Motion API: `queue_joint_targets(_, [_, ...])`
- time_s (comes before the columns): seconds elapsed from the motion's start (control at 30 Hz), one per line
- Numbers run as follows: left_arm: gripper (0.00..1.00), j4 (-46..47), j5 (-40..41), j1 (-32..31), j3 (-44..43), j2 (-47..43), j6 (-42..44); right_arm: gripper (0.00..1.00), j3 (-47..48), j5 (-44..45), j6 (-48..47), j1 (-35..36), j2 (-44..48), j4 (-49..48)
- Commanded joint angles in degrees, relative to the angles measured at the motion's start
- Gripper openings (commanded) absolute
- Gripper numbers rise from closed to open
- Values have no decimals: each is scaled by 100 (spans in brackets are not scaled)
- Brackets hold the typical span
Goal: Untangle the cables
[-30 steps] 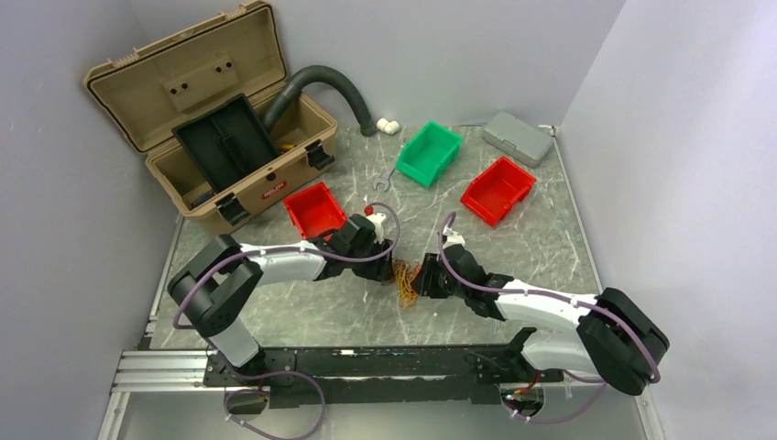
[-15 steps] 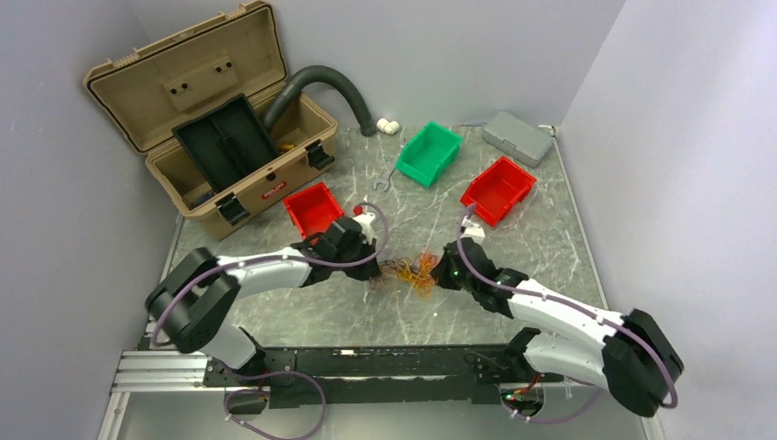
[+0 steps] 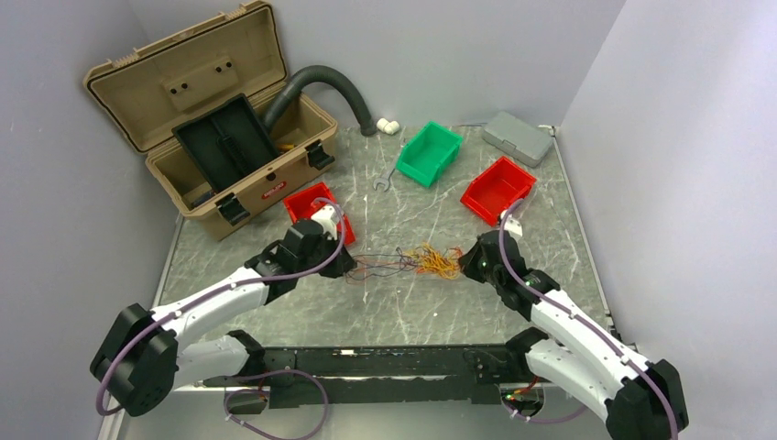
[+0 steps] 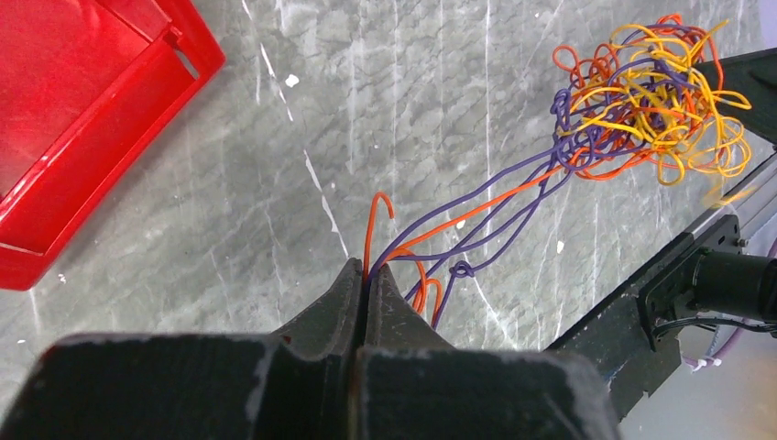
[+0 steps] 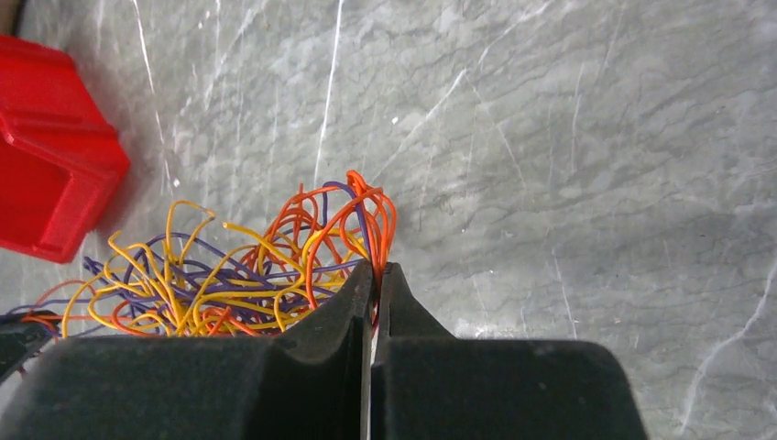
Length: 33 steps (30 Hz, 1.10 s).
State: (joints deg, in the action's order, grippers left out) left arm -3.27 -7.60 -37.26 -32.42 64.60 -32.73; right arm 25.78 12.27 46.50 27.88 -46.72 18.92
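The cables (image 3: 431, 259) are a tangle of thin orange, yellow and purple wires stretched across the marble table between my arms. In the left wrist view the tangle (image 4: 646, 92) sits at the upper right, and purple and orange strands run from it into my left gripper (image 4: 369, 268), which is shut on them. My left gripper (image 3: 346, 269) holds the left end of the strands. My right gripper (image 5: 377, 269) is shut on orange loops at the edge of the tangle (image 5: 229, 275). In the top view my right gripper (image 3: 465, 263) sits at the tangle's right side.
A red bin (image 3: 311, 209) lies just behind my left wrist, also seen as the red bin (image 4: 82, 119). Another red bin (image 3: 497, 190), a green bin (image 3: 429, 153), a grey case (image 3: 518, 137) and an open tan toolbox (image 3: 211, 119) with a dark hose (image 3: 325, 82) stand farther back.
Both arms have pulled apart, left going left and right going right. The tangle, compact a second ago, is now drawn out into long strands between the grippers.
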Motion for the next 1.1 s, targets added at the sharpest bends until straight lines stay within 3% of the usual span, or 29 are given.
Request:
queue_joint_targets(0.0, [0,-735,666,193,39,-250,162,18,168,27,-923,-226,-224,223])
queue_joint_targets(0.07, [0,-659,217,188,-79,-168,475,59,163,-875,-1291,-222,-311,-94])
queue_joint_targets(0.1, [8,-680,25,157,-180,-88,583,71,154,-1127,-1356,-223,-336,-199])
queue_joint_targets(0.2, [50,-789,8,-223,-442,111,806,78,85,-1678,-1387,-221,-358,-461])
queue_joint_targets(0.23, [59,-790,148,-397,-514,140,871,78,54,-1753,-1375,-221,-356,-510])
queue_joint_targets(0.33, [72,-780,374,-693,-728,317,984,76,-57,-1985,-1314,-227,-367,-691])
queue_joint_targets(0.5, [76,-862,353,-727,-1199,706,1149,73,-111,-2861,-1354,-85,-600,-1302])
queue_joint_targets(0.7, [75,-1428,483,-738,-1791,1291,1052,73,242,-2759,-1521,477,-1332,-1838])
queue_joint_targets(0.87, [71,-903,89,-736,-1332,1396,540,73,711,-2736,-1752,581,-2304,-2084])
queue_joint_targets(1.07, [65,-478,-61,-731,-1001,1454,134,73,1631,-2172,-2485,596,-2823,-1364])
